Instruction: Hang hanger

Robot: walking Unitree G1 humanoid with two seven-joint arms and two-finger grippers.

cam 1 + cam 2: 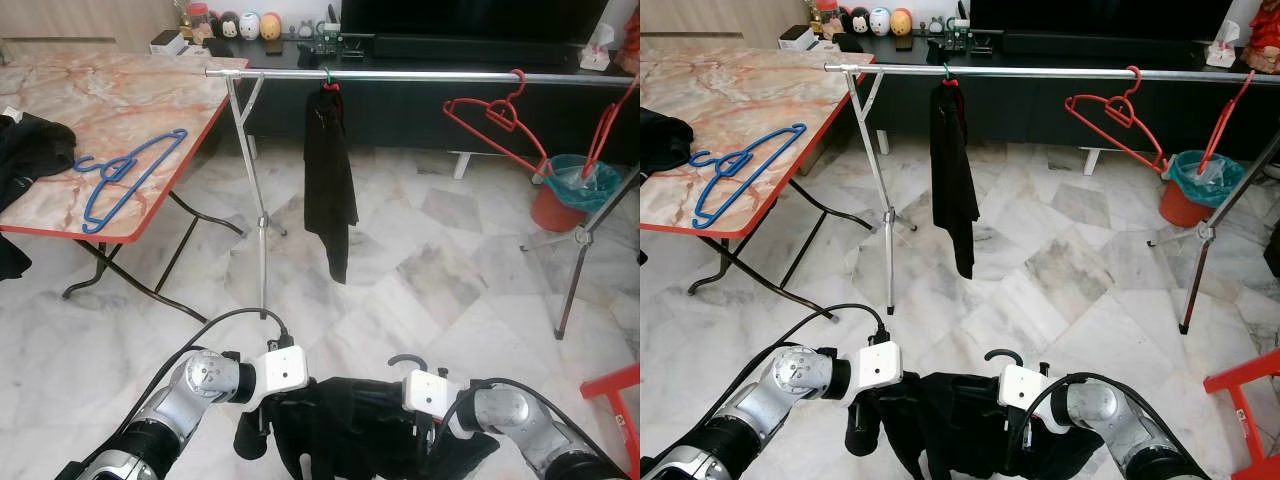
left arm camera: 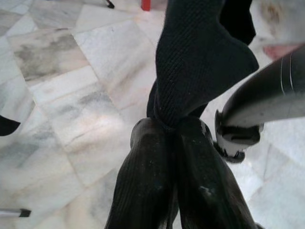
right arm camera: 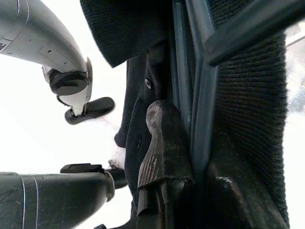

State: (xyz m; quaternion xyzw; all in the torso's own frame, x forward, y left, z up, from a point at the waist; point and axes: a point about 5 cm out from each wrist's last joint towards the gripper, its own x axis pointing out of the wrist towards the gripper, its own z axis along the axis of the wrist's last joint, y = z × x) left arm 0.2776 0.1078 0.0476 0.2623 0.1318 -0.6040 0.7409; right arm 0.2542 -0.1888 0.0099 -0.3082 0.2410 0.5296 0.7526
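Observation:
Low in front of me I hold a black garment point(image 1: 350, 420) draped on a dark hanger whose hook point(image 1: 405, 361) sticks up between my arms. My left gripper point(image 2: 171, 125) is shut, pinching a fold of the black cloth point(image 2: 200, 57). On the other side, my right gripper point(image 1: 428, 445) is shut on the hanger's dark bar point(image 3: 200, 95), with one finger point(image 3: 162, 143) pressed beside it. The silver clothes rail point(image 1: 420, 76) runs across the far side, well above and ahead of both grippers.
On the rail hang another black garment point(image 1: 328, 180) and two red hangers point(image 1: 495, 120) point(image 1: 605, 125). A marble-topped table point(image 1: 100, 90) on the left carries a blue hanger point(image 1: 125, 175) and dark clothes point(image 1: 30, 150). A red bin point(image 1: 570, 192) and red stool point(image 1: 620, 400) stand right.

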